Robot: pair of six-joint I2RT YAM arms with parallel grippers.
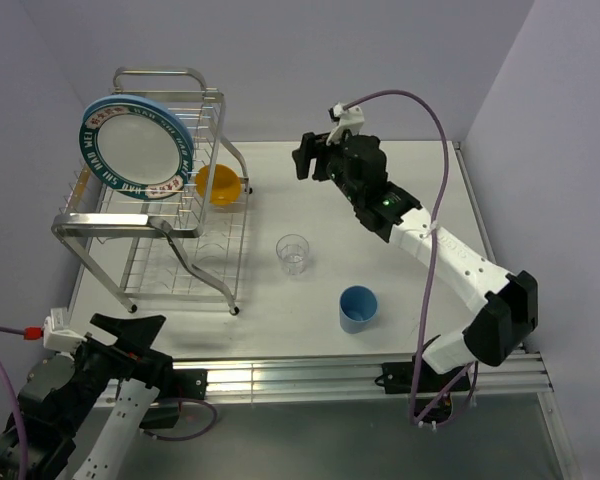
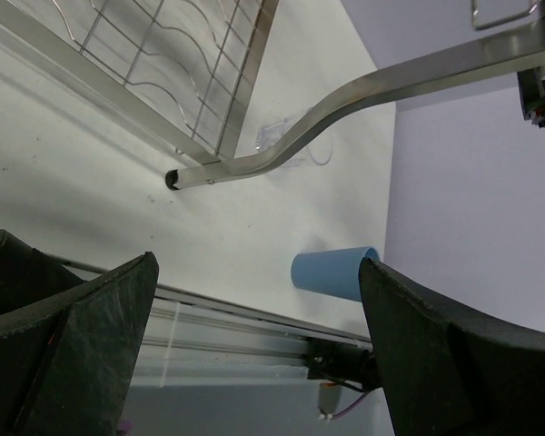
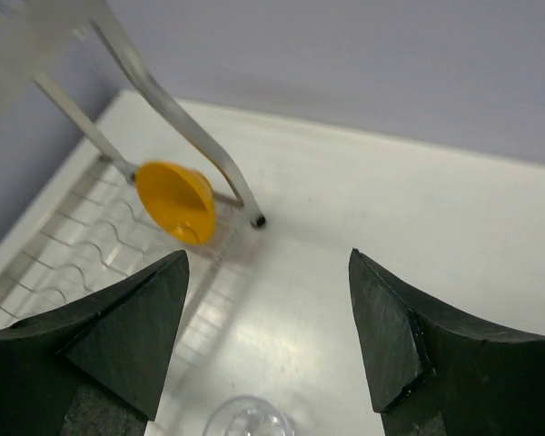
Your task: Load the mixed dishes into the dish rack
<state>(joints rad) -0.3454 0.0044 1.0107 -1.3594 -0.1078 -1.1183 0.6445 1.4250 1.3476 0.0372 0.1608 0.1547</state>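
— Table [image 1: 400, 200] first: white, with your two arms bolted at its near edge. What else do you need?

— Where's the rack, and what are my grippers doing?

— Dish rack [image 1: 110, 224] stands on the left half of the table, shiny wire on two tiers. Your right gripper [image 3: 268, 259] hangs over the table just right of the rack's far end, jaws spread fairly wide with nothing between them. Your left gripper [image 2: 257, 263] sits low at the near left corner, on your side of the rack, jaws at full spread and empty.

— And the dishes?

— White plate [image 1: 140, 145] with the dark lettered rim stands on edge in the upper tier. You can see only the rim of a light-blue plate [image 1: 130, 97] just behind it. Orange-yellow bowl [image 1: 220, 184] lies tilted on the lower tier at the far right corner, beside the frame leg. Blue cup [image 1: 358, 308] and clear glass [image 1: 293, 254] stand upright on the bare table right of the rack, apart from each other. The glass is nearer the rack and the cup is nearer you.
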